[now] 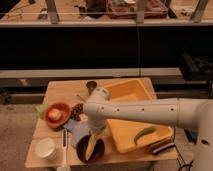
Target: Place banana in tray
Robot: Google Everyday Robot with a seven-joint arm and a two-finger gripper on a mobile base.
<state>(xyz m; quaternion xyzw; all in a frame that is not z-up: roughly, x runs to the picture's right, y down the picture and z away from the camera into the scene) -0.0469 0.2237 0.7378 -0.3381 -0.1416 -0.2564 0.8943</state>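
The banana (pixel 91 146), small and yellow, lies in the dark round bowl (pixel 90 150) at the table's front edge. My gripper (pixel 96 135) reaches down from the white arm (pixel 145 111) right over the bowl, at the banana's upper end. The tray (pixel 131 95), a large yellow-orange bin, stands just right of the bowl and holds a green curved pepper-like object (pixel 145 134). My arm crosses over the tray's middle.
A red-orange bowl (pixel 56 114) with a yellow item sits at the left on the wooden table (pixel 60 90). A white cup (pixel 45 148) and a white utensil (pixel 64 145) are front left. A dark cup (pixel 91 86) stands behind. A dark block (pixel 162 146) lies front right.
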